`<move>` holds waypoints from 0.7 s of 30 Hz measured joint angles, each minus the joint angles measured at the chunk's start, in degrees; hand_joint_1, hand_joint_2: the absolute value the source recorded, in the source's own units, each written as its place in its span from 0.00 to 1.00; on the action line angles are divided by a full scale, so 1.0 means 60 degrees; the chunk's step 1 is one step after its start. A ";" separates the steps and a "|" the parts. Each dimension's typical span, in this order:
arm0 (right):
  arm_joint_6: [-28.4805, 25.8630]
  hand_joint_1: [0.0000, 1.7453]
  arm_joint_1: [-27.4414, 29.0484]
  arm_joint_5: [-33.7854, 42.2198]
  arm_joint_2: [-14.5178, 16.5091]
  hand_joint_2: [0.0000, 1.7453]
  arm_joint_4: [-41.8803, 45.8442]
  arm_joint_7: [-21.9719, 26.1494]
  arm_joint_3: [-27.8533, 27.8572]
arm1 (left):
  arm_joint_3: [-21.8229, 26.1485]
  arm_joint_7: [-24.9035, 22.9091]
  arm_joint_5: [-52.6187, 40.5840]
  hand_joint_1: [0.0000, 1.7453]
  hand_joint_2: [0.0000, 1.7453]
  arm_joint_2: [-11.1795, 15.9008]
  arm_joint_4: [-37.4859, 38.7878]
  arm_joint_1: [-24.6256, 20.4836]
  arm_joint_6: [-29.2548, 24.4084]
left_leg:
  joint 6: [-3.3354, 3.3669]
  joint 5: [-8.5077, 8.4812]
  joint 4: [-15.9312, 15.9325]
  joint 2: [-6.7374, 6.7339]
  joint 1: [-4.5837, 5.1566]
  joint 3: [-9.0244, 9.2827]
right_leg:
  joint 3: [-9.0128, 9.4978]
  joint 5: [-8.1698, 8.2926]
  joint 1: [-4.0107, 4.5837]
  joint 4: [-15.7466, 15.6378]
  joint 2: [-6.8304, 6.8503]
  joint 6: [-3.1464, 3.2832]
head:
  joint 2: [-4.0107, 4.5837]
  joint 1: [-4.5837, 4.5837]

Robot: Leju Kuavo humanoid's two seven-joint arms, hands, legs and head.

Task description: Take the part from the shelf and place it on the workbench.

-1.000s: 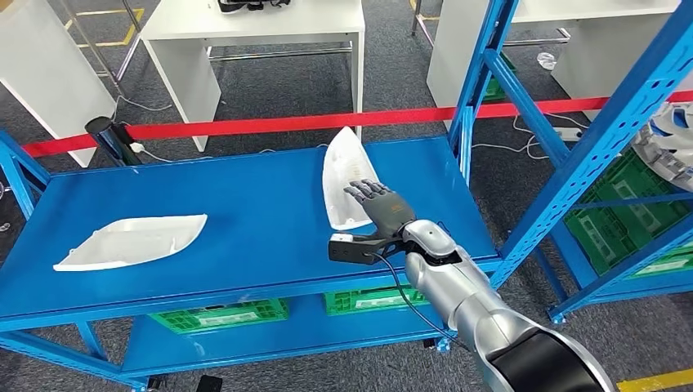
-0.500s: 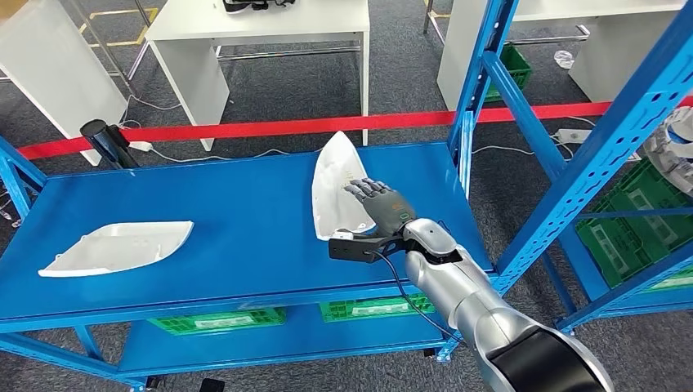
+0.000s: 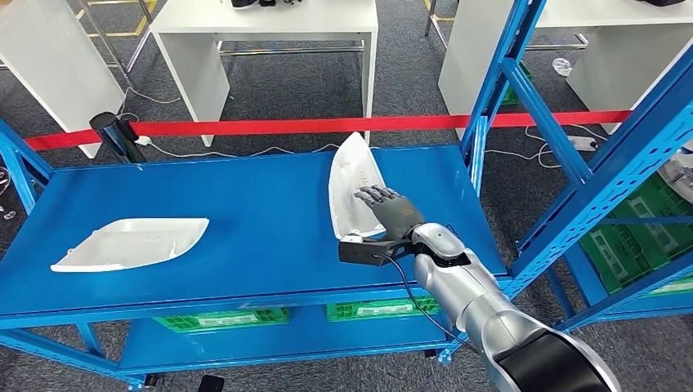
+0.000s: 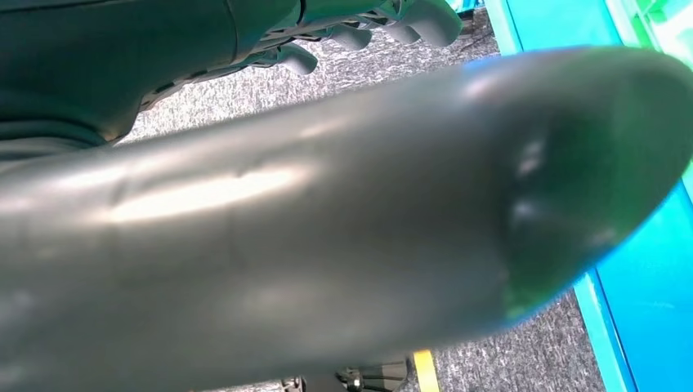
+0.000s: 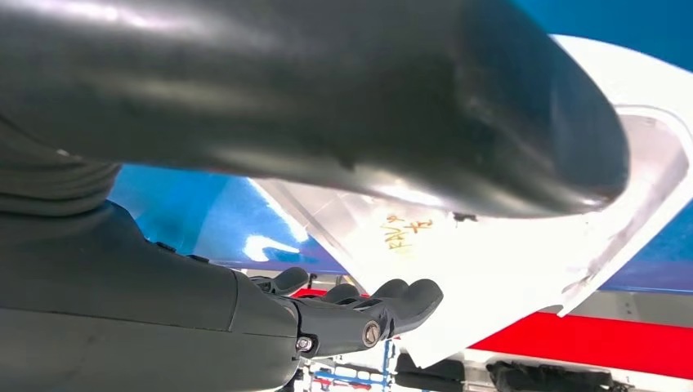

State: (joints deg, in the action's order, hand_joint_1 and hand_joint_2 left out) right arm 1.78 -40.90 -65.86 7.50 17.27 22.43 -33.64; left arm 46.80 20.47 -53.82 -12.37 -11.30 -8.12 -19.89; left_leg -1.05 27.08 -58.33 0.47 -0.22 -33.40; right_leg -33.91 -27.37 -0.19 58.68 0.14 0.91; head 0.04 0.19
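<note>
Orange writing is seen on the white part (image 5: 490,245), too small to read. The part lies on the blue shelf (image 3: 261,237), under the spread, empty fingers of the right hand (image 3: 391,209). The whole picture has shifted since before. Green crates (image 3: 221,317) sit below. A second white part (image 3: 131,243) lies apart. The left hand (image 4: 359,33) is open, holding nothing.

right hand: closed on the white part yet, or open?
Open. In the head view the right hand reaches over the near end of the white part with fingers spread; the right wrist view shows thumb and fingers apart, not clamped.
</note>
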 joint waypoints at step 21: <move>0.0716 0.00 -0.0049 -0.0405 -0.0018 0.75 -0.0047 -0.0115 -0.0175 | 0.0000 -0.0060 -0.0028 0.00 0.00 -0.0005 0.0000 -0.0022 0.0001 | 0.0007 -0.0003 0.0004 -0.0001 -0.0001 0.0010 | 0.0001 0.0001 0.0003 0.0008 -0.0001 -0.0039 | 0.0000 -0.0003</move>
State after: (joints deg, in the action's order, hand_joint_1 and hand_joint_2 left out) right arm 6.08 -41.20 -68.29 7.39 16.98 21.74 -34.69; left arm 46.80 20.11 -53.99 -12.40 -11.30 -8.25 -19.88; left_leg -1.01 27.06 -58.30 0.47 -0.23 -33.34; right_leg -33.91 -27.37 -0.17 58.73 0.14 0.67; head 0.04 0.17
